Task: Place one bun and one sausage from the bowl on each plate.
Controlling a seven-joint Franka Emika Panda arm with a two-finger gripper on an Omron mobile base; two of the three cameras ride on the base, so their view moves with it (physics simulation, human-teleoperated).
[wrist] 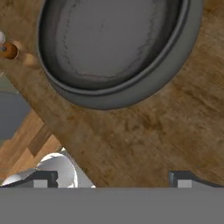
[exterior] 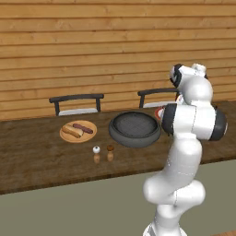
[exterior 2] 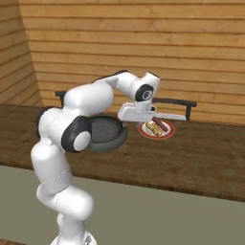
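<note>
Wide apart stood the claw's [wrist: 113, 178] two dark finger tips, with nothing between them, above bare wood of the desk [wrist: 175, 127]. In the hand view the bowl [wrist: 113, 52] lay toward 12 o'clock from the tips, its textured inside holding nothing. Two small shakers [wrist: 8, 48] sat at about 10 o'clock, at the picture's edge.

In the left base view the bowl [exterior: 134, 129] sat near the middle of the desk [exterior: 37, 156]. At its 9 o'clock, apart from it, lay the wooden plate [exterior: 78, 132] carrying a bun [exterior: 72, 131] and a sausage [exterior: 83, 128] side by side. The shakers [exterior: 103, 154] stood at 7 o'clock from the bowl, toward the desk's near edge.

In the right base view the red-rimmed plate [exterior 2: 156, 129] lay at 3 o'clock from the bowl [exterior 2: 107, 134], just beside it, with a second bun [exterior 2: 153, 128] and sausage [exterior 2: 161, 126] on it. The robot's hand hung well above the desk, over bare wood. Two dark chairs [exterior: 77, 103] stood behind the desk against the wooden wall [exterior: 92, 46].
</note>
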